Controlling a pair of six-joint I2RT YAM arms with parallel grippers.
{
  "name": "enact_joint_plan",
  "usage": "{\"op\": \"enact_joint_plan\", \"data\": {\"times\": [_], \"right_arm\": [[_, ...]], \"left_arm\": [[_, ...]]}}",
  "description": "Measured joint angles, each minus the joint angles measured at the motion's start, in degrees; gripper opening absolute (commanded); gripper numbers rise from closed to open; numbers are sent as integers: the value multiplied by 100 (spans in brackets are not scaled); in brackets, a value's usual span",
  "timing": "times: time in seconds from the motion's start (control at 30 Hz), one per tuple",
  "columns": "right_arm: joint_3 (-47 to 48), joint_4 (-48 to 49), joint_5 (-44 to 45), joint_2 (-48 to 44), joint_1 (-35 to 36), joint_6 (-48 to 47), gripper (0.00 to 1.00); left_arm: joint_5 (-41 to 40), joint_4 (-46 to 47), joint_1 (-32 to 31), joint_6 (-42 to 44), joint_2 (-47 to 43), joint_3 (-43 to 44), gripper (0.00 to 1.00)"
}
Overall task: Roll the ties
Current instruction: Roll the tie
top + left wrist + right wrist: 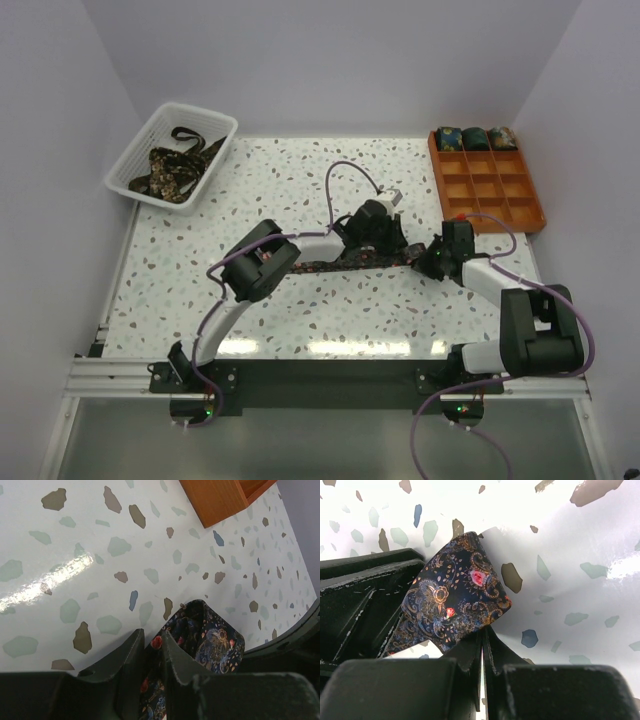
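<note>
The left pincer (pixel 153 667) is narrow, and its fingers (pixel 131 665) press on a long dark fabric necktie with a small red and gold flower print (pixel 212 640), which passes between them. The right pincer (pixel 482 647) is almost fully closed and pinches the folded end of the same necktie at its tips. This necktie lies near the middle of the table and runs from 9 o'clock to 3 o'clock, with the right pincer at its 3 o'clock end.

The table (pixel 170 250) is glossy white with grey and brown speckles. Plain pale lilac walls (pixel 330 60) stand around it.

At 10 o'clock a white mesh plastic basket (pixel 135 148) holds loose dark ties (pixel 172 168) in a heap. At 2 o'clock an orange gridded tray (pixel 500 200) has three small rolled ties (pixel 477 137) side by side in its far row.
</note>
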Motion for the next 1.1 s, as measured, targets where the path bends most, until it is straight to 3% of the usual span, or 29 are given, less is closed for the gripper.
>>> {"op": "enact_joint_plan", "data": {"times": [0.27,0.4,0.6,0.83,1.1], "right_arm": [[2,-192,0,-111,0,-103,9],[90,-691,87,-393,4,-356,28],[629,-1543,315,-741,-2,-957,54],[1029,-1716,146,-789,-367,-1438,58],[1040,-940,-1078,-122,-1285,-1408,61]], "left_arm": [[-28,-37,28,-35,-48,0,40],[-136,-179,190,-109,-157,-44,46],[-348,-557,612,-149,-662,-219,47],[-365,-612,533,-319,-1784,-953,46],[-7,-592,-96,-721,-2127,-1499,44]]}}
